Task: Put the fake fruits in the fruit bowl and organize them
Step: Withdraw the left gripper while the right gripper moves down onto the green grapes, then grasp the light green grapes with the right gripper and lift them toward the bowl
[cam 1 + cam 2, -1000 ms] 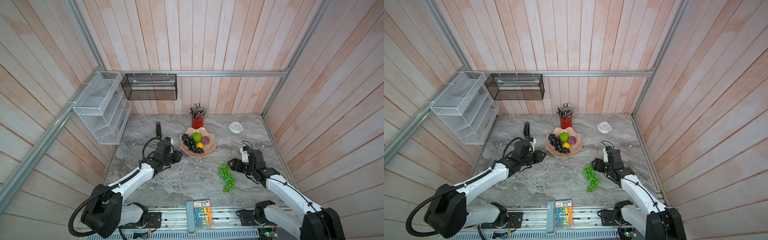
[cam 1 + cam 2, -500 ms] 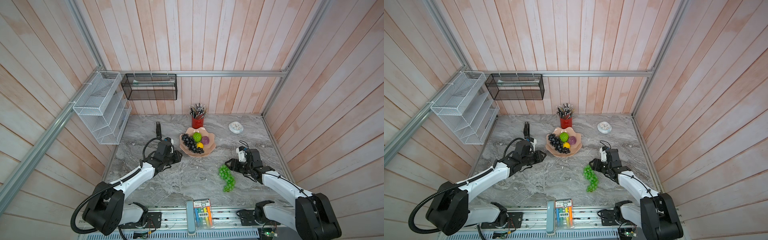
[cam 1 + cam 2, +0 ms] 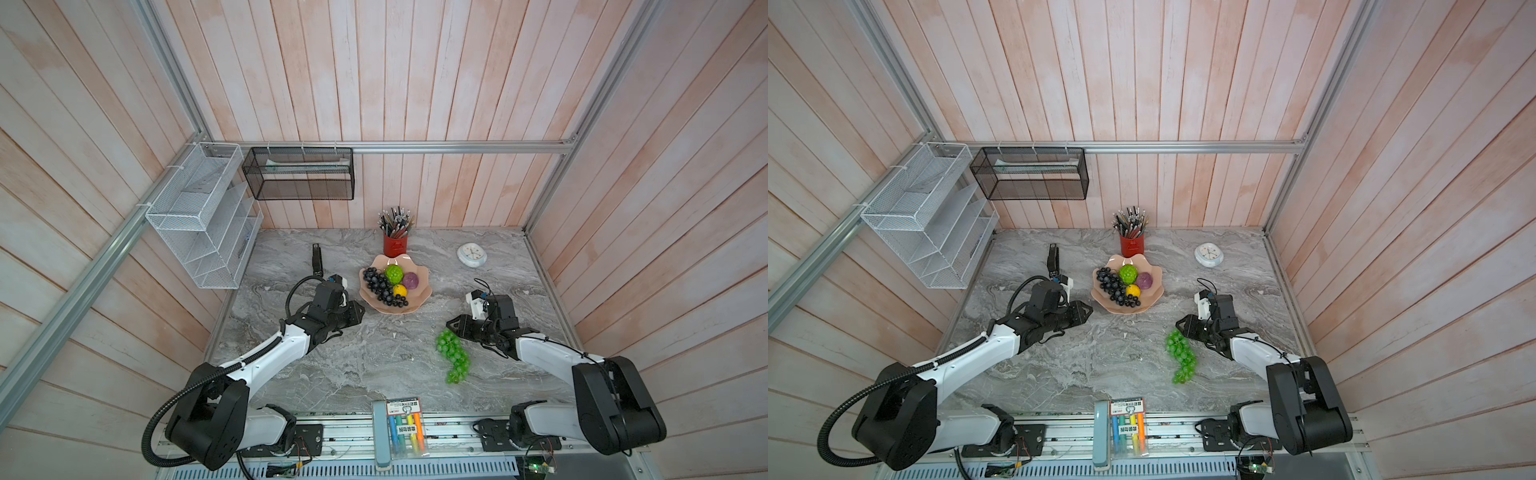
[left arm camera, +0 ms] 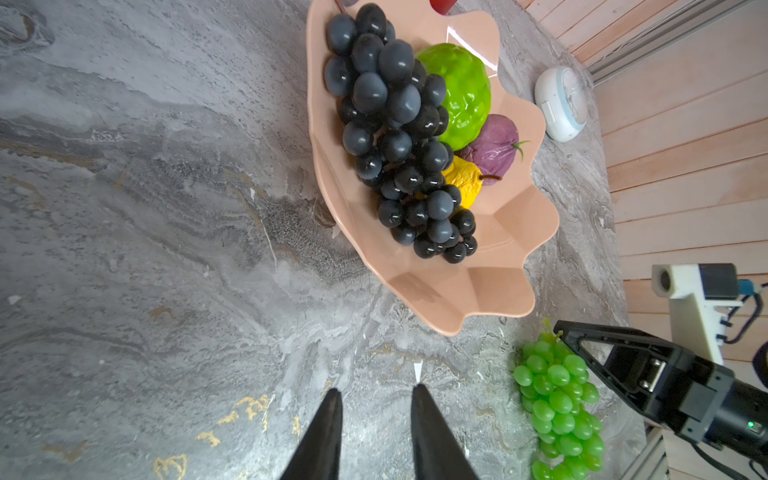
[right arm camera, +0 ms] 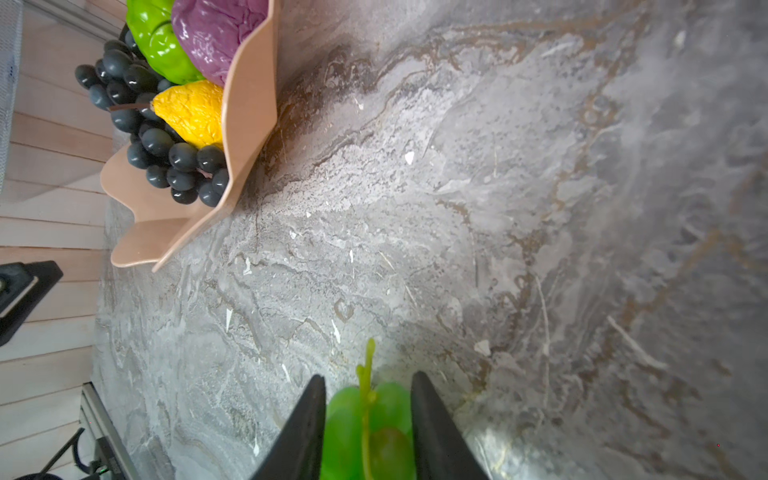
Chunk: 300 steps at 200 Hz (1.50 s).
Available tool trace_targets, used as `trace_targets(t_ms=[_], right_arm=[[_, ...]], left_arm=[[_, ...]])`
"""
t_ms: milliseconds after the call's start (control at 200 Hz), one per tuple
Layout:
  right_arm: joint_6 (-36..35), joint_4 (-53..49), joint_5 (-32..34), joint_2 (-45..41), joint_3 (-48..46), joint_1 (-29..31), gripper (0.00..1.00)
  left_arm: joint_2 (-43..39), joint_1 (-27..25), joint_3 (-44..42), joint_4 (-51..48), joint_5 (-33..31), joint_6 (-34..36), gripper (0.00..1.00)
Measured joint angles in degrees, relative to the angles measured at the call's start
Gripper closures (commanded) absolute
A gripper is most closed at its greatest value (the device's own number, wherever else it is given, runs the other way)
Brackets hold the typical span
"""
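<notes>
The right gripper [image 5: 368, 375] has its two black fingers [image 5: 305, 428] pressed against the topmost berries of the bright green plastic grape bunch [image 5: 353, 419], one on each side. The thin green stem pokes out between the tips. It reads as a grip on the stem end, though the bunch lies flat on the grey marble-patterned tabletop [image 3: 374, 357], not yet lifted.

From that held end the bunch's long axis runs away from the bowl, toward the aluminium rail at the robot's base [image 3: 449, 432] (clear in both top views). Most of its length would therefore hang below the fingers once raised.

The shallow salmon-pink scalloped fruit bowl [image 3: 420, 296] lies ahead of the fingertips and toward the left arm's side, well apart from the bunch across bare marble. In it sit the dark blue-black grape bunch [image 3: 380, 286], the bumpy lime-green fruit [image 3: 393, 273], the small purple fruit [image 3: 410, 279] and the small yellow fruit [image 3: 400, 289]. The bare pink floor is on the side facing the right arm, which is probably where the green bunch belongs.

The left gripper [image 4: 376, 388] hovers just beside the bowl's opposite rim, fingers slightly parted and holding nothing. The right arm is clearly nearer the last fruit. The coming move is judged to be a lift and carry over the rim, where the trailing tail could snag the scalloped edge.
</notes>
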Motion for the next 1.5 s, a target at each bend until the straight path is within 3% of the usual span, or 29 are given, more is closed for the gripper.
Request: trace_targets(t_ms=[435, 1045, 1501], right_arm=[[-1.49, 0.44, -0.07, -0.55, 0.11, -0.02, 1.00], [-3.63, -6.54, 3.48, -19.21, 1.11, 1.07, 1.00], [-7.89, -16.63, 9.01, -19.98, 21.57, 6.62, 1.00]], left_arm=[[1.86, 0.00, 0.00, 0.02, 0.02, 0.00, 0.69], [-0.07, 0.00, 0.50, -2.45, -1.25, 0.00, 0.68], [-1.11, 0.00, 0.50, -2.54, -1.25, -0.59, 0.68]])
